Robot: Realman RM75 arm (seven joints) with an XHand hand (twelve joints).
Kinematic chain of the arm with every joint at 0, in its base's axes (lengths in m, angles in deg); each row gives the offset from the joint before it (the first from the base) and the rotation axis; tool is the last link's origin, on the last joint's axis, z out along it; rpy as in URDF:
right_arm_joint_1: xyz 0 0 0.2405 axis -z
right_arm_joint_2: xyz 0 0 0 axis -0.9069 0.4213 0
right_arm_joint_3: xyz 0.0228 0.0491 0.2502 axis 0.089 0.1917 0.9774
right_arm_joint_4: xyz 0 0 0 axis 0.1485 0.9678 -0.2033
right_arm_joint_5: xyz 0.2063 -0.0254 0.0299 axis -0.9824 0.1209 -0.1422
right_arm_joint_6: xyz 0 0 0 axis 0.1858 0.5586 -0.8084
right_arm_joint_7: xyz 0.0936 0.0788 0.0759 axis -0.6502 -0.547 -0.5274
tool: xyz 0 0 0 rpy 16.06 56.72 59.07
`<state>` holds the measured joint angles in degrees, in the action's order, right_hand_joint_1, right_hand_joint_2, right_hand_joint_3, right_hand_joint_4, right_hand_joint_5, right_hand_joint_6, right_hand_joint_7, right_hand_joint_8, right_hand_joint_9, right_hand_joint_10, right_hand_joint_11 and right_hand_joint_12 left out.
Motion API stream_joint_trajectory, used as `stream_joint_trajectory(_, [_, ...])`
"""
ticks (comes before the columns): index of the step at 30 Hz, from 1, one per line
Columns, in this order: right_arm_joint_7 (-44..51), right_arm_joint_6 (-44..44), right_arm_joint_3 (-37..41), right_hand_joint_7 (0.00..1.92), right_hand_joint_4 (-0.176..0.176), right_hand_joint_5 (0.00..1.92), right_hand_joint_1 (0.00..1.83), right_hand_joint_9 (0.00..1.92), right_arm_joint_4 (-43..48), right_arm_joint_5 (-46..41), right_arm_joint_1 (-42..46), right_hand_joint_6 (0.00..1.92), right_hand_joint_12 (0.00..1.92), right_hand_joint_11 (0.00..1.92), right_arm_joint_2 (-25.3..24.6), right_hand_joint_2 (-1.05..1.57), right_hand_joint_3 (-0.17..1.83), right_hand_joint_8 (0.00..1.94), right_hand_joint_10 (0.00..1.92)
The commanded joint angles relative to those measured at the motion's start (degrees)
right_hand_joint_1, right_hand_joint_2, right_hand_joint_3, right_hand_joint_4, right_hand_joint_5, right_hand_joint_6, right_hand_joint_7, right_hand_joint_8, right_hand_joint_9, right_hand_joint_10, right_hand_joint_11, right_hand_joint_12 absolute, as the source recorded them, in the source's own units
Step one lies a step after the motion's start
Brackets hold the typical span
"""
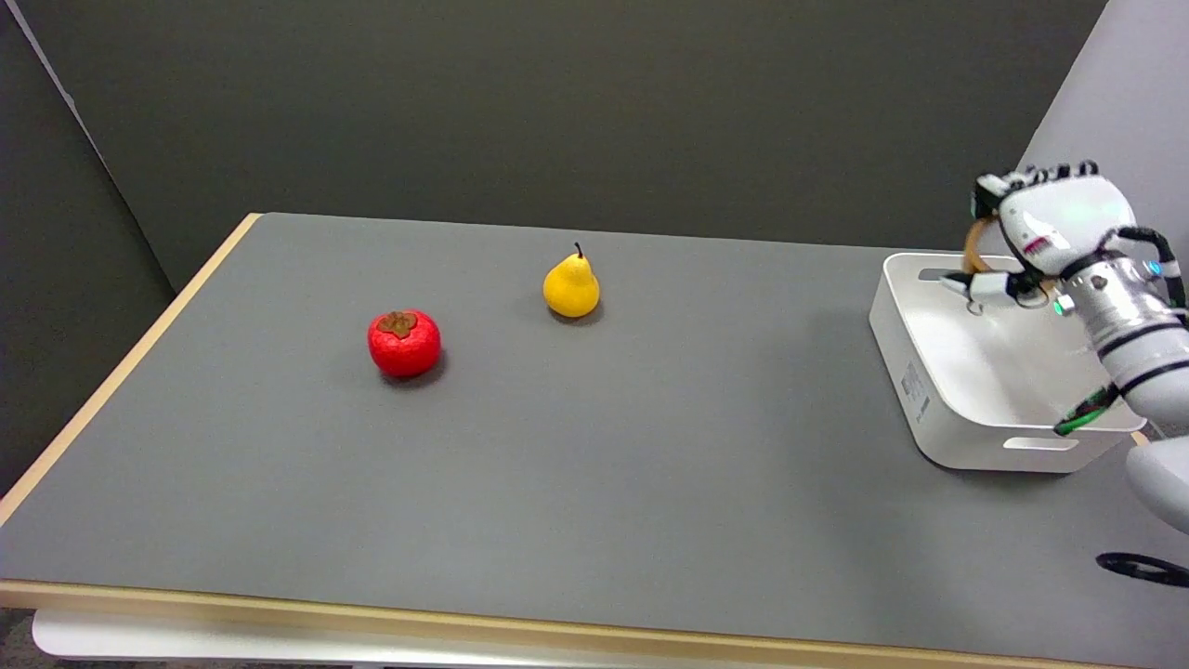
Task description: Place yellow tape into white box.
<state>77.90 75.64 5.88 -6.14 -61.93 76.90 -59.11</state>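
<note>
- The robot hand [1038, 232] grips the yellow tape [972, 249], a thin ring, above the far end of the white box [938, 409].
- The smooth, round-cornered box sits at the tabletop's [650, 446] three o'clock.

A flat grey rectangular table [594, 465] with a pale wooden edge strip fills most of the view, its near edge running along six o'clock. Behind it, from nine to one o'clock, stands a dark charcoal matte wall [557, 102]. At two o'clock a lighter grey upright panel [1115, 111] rises, evenly and softly lit.
</note>
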Motion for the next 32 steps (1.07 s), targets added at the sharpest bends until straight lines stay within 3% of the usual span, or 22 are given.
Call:
stream_joint_trajectory(1, [3.06, 2.28, -6.09, 0.88, -0.061, 0.63, 1.17, 0.85, -10.64, -6.63, 1.76, 1.56, 1.69, 0.81, -0.45, 1.06, 0.39, 1.28, 1.29])
stream_joint_trajectory(5, [0.55, 3.56, -7.76, 0.84, -0.08, 0.57, 1.16, 0.82, -8.18, -9.54, 2.54, 1.57, 1.65, 0.77, -0.82, 1.16, 0.22, 1.33, 1.26])
stream_joint_trajectory(6, [-0.3, 4.51, -8.41, 0.79, -0.051, 0.52, 1.08, 0.77, -7.15, -11.77, 2.89, 1.45, 1.63, 0.72, -1.04, 1.12, 0.28, 1.23, 1.22])
stream_joint_trajectory(8, [-1.33, 5.95, -8.98, 0.45, 0.141, 0.24, 0.59, 0.49, -5.18, -14.74, 3.74, 0.54, 1.55, 0.49, -1.16, 0.68, 0.93, 0.53, 0.99])
stream_joint_trajectory(9, [-1.61, 6.66, -9.16, 0.42, 0.146, 0.22, 0.55, 0.47, -3.46, -16.12, 4.42, 0.49, 1.53, 0.47, -1.36, 0.66, 0.95, 0.48, 0.96])
stream_joint_trajectory(10, [-1.66, 7.27, -9.26, 0.4, 0.144, 0.21, 0.52, 0.45, -2.36, -16.58, 4.82, 0.46, 1.52, 0.45, -1.41, 0.65, 0.95, 0.45, 0.93])
stream_joint_trajectory(12, [-1.72, 8.88, -9.27, 0.19, 0.129, 0.09, 0.35, 0.26, 1.03, -18.99, 6.25, 0.34, 1.35, 0.24, -2.08, 0.58, 0.93, 0.29, 0.66])
stream_joint_trajectory(17, [-1.74, 12.78, -11.11, 0.02, 0.112, 0.03, 0.18, 0.06, 9.5, -24.95, 8.05, 0.25, 1.13, 0.08, -2.99, 0.5, 0.94, 0.19, 0.53])
stream_joint_trajectory(23, [-1.8, 22.07, -20.71, 0.0, 0.094, 0.03, 0.19, 0.01, 17.22, -30.54, 7.95, 0.16, 0.85, 0.0, -3.39, 0.55, 0.99, 0.04, 0.3])
stream_joint_trajectory(25, [-2.04, 25.13, -24.08, 0.0, 0.092, 0.02, 0.13, 0.0, 19.34, -31.05, 7.32, 0.23, 0.82, 0.0, -3.4, 0.61, 0.97, 0.07, 0.31])
stream_joint_trajectory(27, [-2.06, 26.64, -27.25, 0.07, 0.086, 0.06, 0.17, 0.04, 21.39, -30.61, 6.67, 0.32, 0.85, 0.0, -3.4, 0.66, 1.0, 0.12, 0.49])
stream_joint_trajectory(29, [-1.71, 26.71, -30.04, 0.05, 0.082, 0.08, 0.19, 0.06, 23.75, -30.94, 5.96, 0.33, 0.82, 0.0, -3.4, 0.75, 0.91, 0.22, 0.5])
stream_joint_trajectory(32, [-1.58, 26.22, -30.84, 0.27, 0.074, 0.21, 0.38, 0.22, 25.38, -31.16, 5.59, 0.53, 1.03, 0.01, -3.4, 0.79, 1.0, 0.32, 0.66])
